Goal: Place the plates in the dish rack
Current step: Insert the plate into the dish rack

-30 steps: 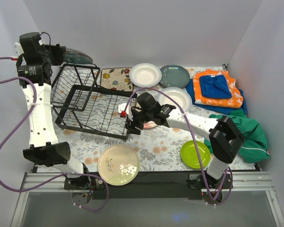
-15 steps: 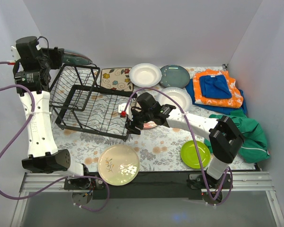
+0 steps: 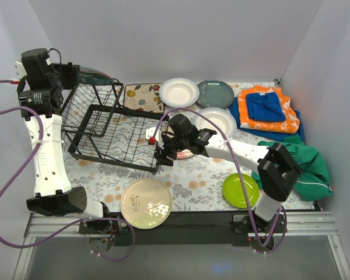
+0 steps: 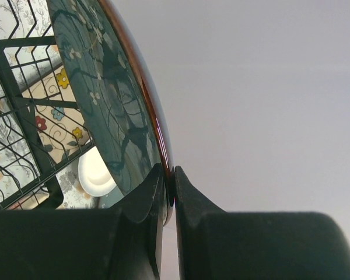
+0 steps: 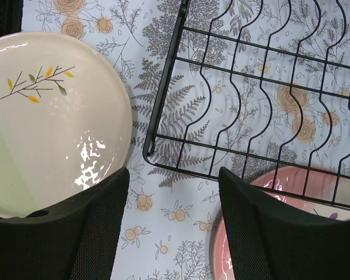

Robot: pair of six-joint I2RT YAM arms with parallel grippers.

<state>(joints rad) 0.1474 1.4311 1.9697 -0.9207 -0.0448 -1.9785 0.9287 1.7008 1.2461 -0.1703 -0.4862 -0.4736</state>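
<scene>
My left gripper (image 3: 70,72) (image 4: 169,172) is shut on the rim of a dark blue-grey plate (image 3: 96,73) (image 4: 105,99), held on edge high above the back left corner of the black wire dish rack (image 3: 114,131) (image 5: 251,87). My right gripper (image 3: 163,154) (image 5: 174,172) hangs open over the tablecloth at the rack's front right corner, holding nothing. A pink plate (image 3: 184,154) (image 5: 303,186) lies just beside it, partly under the rack's edge. A cream sprig plate (image 3: 146,203) (image 5: 46,116), a lime green plate (image 3: 240,190), two white deep plates (image 3: 179,92) (image 3: 217,119) and another blue-grey plate (image 3: 215,93) lie on the table.
A square floral mat (image 3: 144,96) lies behind the rack. Orange and blue folded cloths (image 3: 267,108) and a green cloth (image 3: 300,160) fill the right side. Walls stand close on the left, back and right.
The left arm has shifted slightly at the rack's back left corner with the dark plate still in its grip. The right arm has not moved.
</scene>
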